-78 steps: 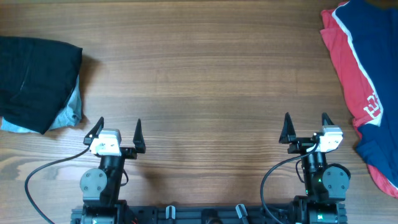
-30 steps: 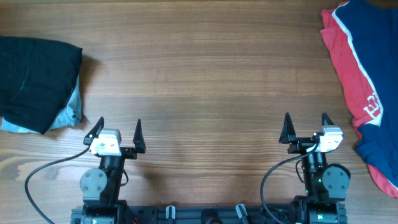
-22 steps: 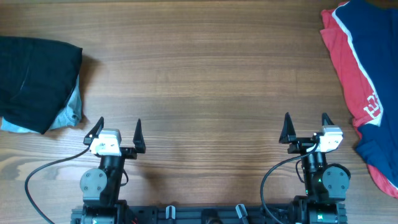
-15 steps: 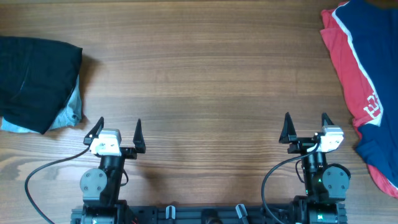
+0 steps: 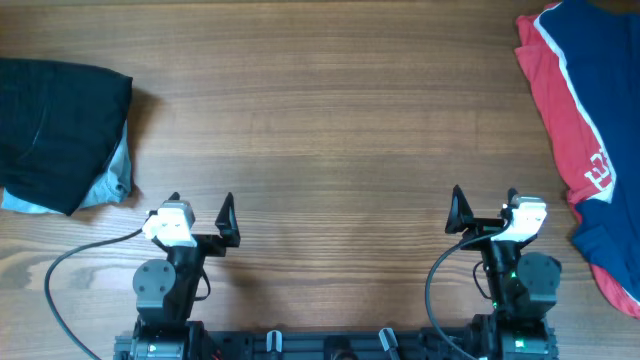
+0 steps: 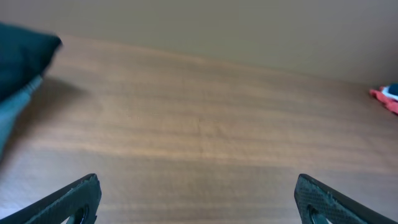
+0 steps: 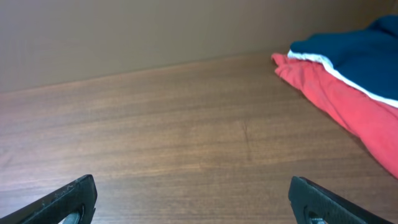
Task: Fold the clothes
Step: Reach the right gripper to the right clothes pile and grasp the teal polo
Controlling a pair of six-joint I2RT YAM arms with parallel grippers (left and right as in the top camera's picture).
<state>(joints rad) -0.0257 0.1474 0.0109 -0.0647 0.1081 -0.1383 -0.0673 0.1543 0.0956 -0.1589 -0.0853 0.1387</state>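
Deep-blue fabric (image 5: pixel 605 60), the clothes, lies at the table's right edge, bunched with a red-and-white shirt (image 5: pixel 560 110) and cut off by the frame; no collar or placket shows. It also shows in the right wrist view (image 7: pixel 354 50), far right. My left gripper (image 5: pixel 201 202) is open and empty near the front edge at left. My right gripper (image 5: pixel 485 196) is open and empty near the front edge at right, well short of the blue fabric. Both show only bare wood between their fingers in the wrist views, left (image 6: pixel 199 199) and right (image 7: pixel 193 196).
A black folded garment (image 5: pixel 60 130) with a light-blue piece under it lies at the far left, also in the left wrist view (image 6: pixel 22 53). The red shirt (image 7: pixel 348 106) spreads under the blue fabric. Brown wooden table (image 5: pixel 330 120) lies between the two piles.
Both grippers have shifted slightly at their rest spots, the left turning a little to the right, the right a little to the left. The garments have not moved.
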